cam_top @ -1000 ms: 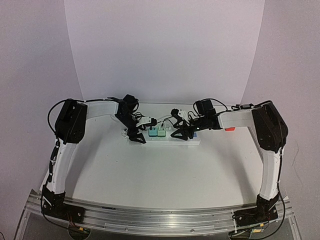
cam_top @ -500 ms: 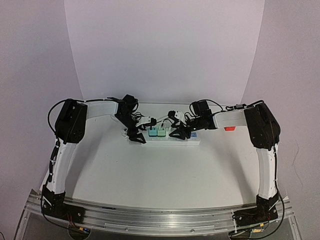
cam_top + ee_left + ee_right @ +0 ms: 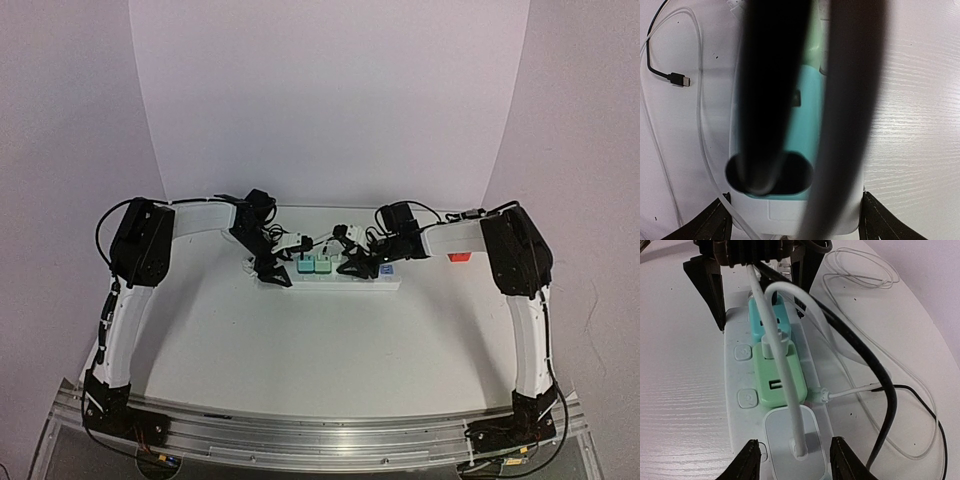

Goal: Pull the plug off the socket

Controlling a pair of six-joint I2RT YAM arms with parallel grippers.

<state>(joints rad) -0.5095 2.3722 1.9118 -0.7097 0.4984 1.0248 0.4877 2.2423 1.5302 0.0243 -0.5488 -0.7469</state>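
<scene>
The socket, a long white power strip (image 3: 330, 282), lies across the far middle of the table. A teal plug (image 3: 303, 266), a green plug (image 3: 323, 266) and a white plug (image 3: 790, 437) sit side by side in it. My left gripper (image 3: 272, 272) straddles the strip's left end (image 3: 765, 212), a finger pressed against each long side. Blurred black cables hide much of the left wrist view. My right gripper (image 3: 796, 462) is open, with one finger on each side of the white plug, close to it but with a small gap showing.
Thin white cables (image 3: 880, 275) and a thick black cable (image 3: 882, 385) lie loose behind the strip. A black USB lead (image 3: 677, 78) lies beside the strip's left end. A small red tag (image 3: 459, 257) sits right of the strip.
My right gripper has moved a little left along the strip and down to the white plug. The left arm and the strip have not moved.
</scene>
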